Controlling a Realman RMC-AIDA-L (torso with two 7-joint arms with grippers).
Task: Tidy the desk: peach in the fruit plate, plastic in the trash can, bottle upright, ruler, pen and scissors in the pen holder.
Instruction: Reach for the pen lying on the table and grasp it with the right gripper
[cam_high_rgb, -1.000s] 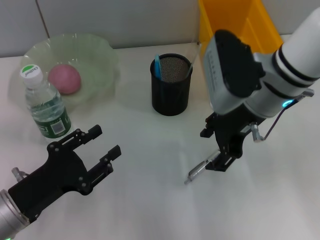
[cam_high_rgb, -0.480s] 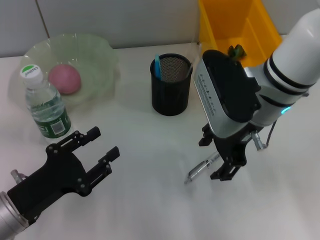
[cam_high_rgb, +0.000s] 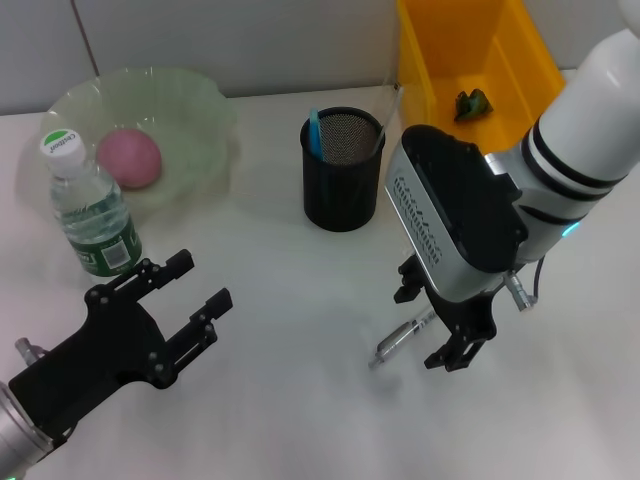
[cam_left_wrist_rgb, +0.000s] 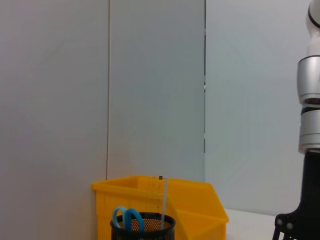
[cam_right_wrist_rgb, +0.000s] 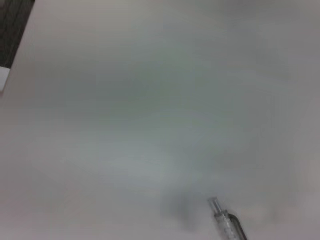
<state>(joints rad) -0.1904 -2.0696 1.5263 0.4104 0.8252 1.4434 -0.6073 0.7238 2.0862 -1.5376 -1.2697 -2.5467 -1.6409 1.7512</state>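
Note:
A clear pen (cam_high_rgb: 404, 338) lies on the white table, also seen in the right wrist view (cam_right_wrist_rgb: 228, 226). My right gripper (cam_high_rgb: 437, 322) hangs just above it, open, one finger on each side of the pen. The black mesh pen holder (cam_high_rgb: 343, 175) holds blue-handled scissors (cam_high_rgb: 315, 133) and a clear ruler (cam_high_rgb: 384, 122). The pink peach (cam_high_rgb: 128, 158) rests in the green fruit plate (cam_high_rgb: 190, 110). The bottle (cam_high_rgb: 90, 205) stands upright beside the plate. Green plastic (cam_high_rgb: 470, 102) lies in the yellow trash can (cam_high_rgb: 520, 60). My left gripper (cam_high_rgb: 197, 283) is open at the near left, holding nothing.
The left wrist view shows the pen holder (cam_left_wrist_rgb: 143, 228) with the scissors (cam_left_wrist_rgb: 127, 218) and ruler (cam_left_wrist_rgb: 162, 200) in front of the yellow trash can (cam_left_wrist_rgb: 195, 205), and the right arm (cam_left_wrist_rgb: 310, 125) at the side. Bare table lies between the two grippers.
My right gripper has dropped and shifted nearer, so its fingers now straddle the pen; the plastic in the trash can has come into view. The left arm drifted slightly left.

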